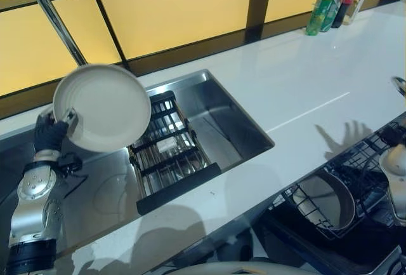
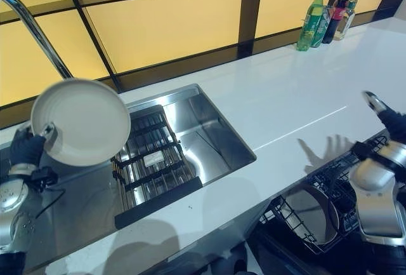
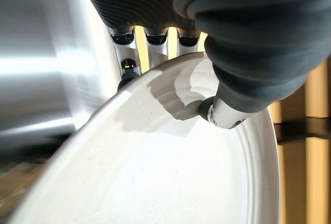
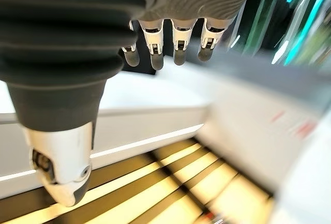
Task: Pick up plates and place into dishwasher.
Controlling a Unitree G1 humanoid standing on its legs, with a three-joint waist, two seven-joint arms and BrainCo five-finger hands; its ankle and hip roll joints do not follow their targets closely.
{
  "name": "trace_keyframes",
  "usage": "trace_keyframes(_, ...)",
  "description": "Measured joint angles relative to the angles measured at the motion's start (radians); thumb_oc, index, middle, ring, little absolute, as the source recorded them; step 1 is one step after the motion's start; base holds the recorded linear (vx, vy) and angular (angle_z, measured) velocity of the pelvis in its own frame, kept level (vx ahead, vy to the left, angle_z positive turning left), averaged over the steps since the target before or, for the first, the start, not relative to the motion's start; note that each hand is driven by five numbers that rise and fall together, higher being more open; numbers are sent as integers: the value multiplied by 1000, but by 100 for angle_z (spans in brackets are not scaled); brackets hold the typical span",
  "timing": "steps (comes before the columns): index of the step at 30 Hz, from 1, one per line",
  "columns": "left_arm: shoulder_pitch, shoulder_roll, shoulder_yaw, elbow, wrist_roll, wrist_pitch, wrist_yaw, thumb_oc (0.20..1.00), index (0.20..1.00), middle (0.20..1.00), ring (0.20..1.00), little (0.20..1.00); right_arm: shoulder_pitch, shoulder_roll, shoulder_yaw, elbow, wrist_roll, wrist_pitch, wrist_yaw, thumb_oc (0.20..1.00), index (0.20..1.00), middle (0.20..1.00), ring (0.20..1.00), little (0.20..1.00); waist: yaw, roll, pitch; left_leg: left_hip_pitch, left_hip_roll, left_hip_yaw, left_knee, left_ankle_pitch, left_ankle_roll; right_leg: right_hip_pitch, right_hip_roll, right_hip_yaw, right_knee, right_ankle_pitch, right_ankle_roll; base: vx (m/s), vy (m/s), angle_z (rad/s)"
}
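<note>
Plate, white, 1 item, held tilted above the sink beside the black drying rack, its rim pinched between thumb and fingers of the left robot hand; right robot hand empty with fingers straight, near the dishwasher rack that already carries 1 plate below the bench edge. Risk: the hold is on the rim alone, so the carry across to the dishwasher could let the plate pivot or slip and drop into the sink, or clip the faucet just behind it
</note>
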Motion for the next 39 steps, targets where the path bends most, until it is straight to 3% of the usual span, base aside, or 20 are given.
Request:
trace_keyframes(3,-30,-25,-49,-76,5,-50,-46,200,200,200,200,200,-25,3,85,-13,70,-60,134,1000,1000,1000,1000,1000,6,-5,-5,-2,-1,-9,2,0,0,3,-1,-5,0,-1,0,-7,-1,7)
trace_keyframes(7,-62,-86,-141,-103,-15,-53,-118,200,200,200,200,200,-68,49,202,-13,186,-116,296,1000,1000,1000,1000,1000,27,-8,-12,-2,-2,-11,5,0,0,5,0,-8,0,0,0,-2,1,1)
trace_keyframes(11,-79,-116,-248,-103,-15,-53,-136,200,200,200,200,200,-124,100,309,-13,280,-126,429,1000,1000,1000,1000,1000,28,-16,-16,-2,-2,-18,8,0,0,11,-1,-17,0,-1,-1,-4,1,5)
trace_keyframes(16,-97,-121,-272,-102,-15,-53,-138,200,200,200,200,200,-161,137,367,-13,352,-122,523,1000,1000,1000,1000,1000,29,-25,-22,-2,-3,-21,9,0,0,14,-1,-21,0,-1,0,-1,1,1)
trace_keyframes(25,-153,-156,-377,-100,-15,-54,-128,200,200,200,200,200,-242,211,503,-13,461,-52,600,1000,1000,1000,1000,1000,31,-36,-29,-2,-5,-39,16,1,-1,22,-2,-27,0,-2,-1,-2,-3,2)
trace_keyframes(39,-176,-161,-397,-98,-10,-54,-102,200,200,200,200,200,-273,290,643,40,703,146,640,1000,1000,1000,1000,1000,44,-42,-44,-1,-4,-47,26,1,-1,34,-4,-40,0,-2,-2,6,-5,2)
